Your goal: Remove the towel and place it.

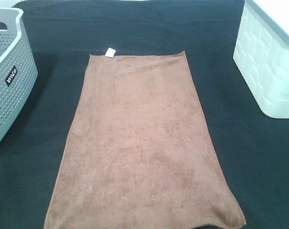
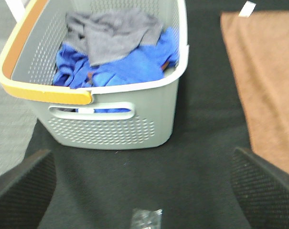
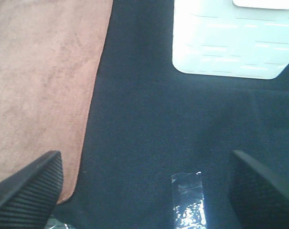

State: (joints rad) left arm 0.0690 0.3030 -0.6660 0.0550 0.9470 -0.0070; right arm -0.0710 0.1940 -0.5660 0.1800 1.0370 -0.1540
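Observation:
The brown towel (image 1: 142, 143) lies flat and spread out in the middle of the black table cloth (image 1: 259, 157), with its small white tag (image 1: 110, 52) at the far left corner. Its edge also shows in the left wrist view (image 2: 268, 86) and in the right wrist view (image 3: 39, 81). No gripper shows in the exterior high view. My left gripper (image 2: 144, 186) is open and empty over the black cloth, between the grey basket and the towel. My right gripper (image 3: 149, 186) is open and empty, with one finger (image 3: 29, 186) over the towel's corner.
A grey perforated basket (image 1: 10, 81) stands at the left edge; in the left wrist view its wall (image 2: 115, 129) surrounds blue and grey cloths (image 2: 120, 52). A white bin (image 1: 271, 62) stands at the far right. A strip of clear tape (image 3: 187, 200) lies on the black cloth.

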